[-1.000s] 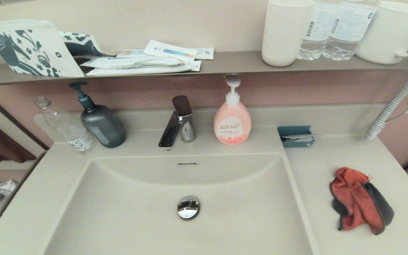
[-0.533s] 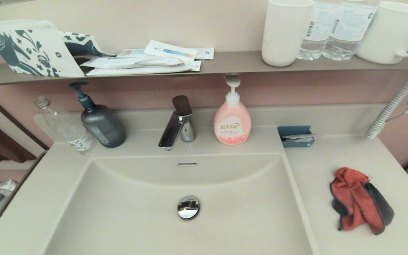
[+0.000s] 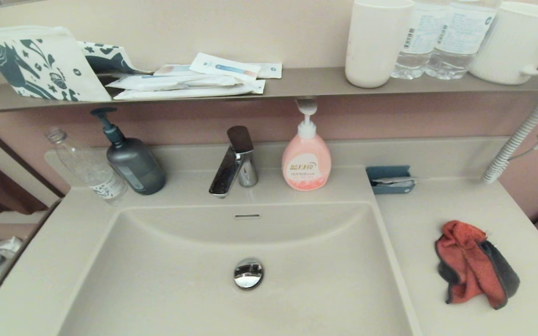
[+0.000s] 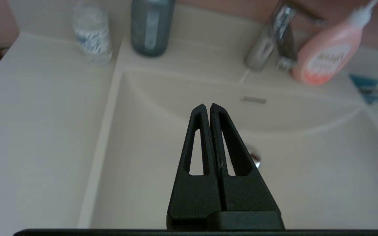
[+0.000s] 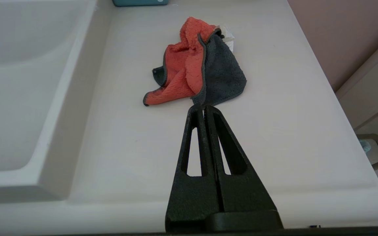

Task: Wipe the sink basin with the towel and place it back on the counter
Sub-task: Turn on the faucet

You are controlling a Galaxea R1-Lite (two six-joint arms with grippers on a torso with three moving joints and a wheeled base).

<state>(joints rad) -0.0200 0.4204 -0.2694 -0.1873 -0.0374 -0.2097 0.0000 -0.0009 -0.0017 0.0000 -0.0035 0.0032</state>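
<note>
Towel (image 3: 476, 264): crumpled on the counter (image 3: 418, 224), right of the sink basin (image 3: 166, 280) — red-orange face mostly up, dark grey face showing on its right side. Nothing touching it.
Right gripper (image 5: 204, 107): over the counter's front part, fingers pressed together, tips pointing at the towel's near edge, just short of it. Holds nothing.
Left gripper (image 4: 206, 106): above the basin, fingers together, empty; drain plug (image 4: 254, 158) partly hidden behind it.
Basin: chrome drain plug in the middle of the floor, overflow slot (image 3: 247, 216) in the back wall under the faucet (image 3: 234, 163).
Back ledge, L to R: clear bottle (image 3: 87, 165), dark grey pump bottle (image 3: 131, 156), faucet, pink soap bottle (image 3: 306, 156), small blue tray (image 3: 390, 179).
Shelf (image 3: 297, 81) above: patterned pouch (image 3: 35, 63) at left, flat sachets (image 3: 194, 77) mid, white cup (image 3: 377, 41), water bottles (image 3: 442, 37) & white mug (image 3: 519, 42) at right.
</note>
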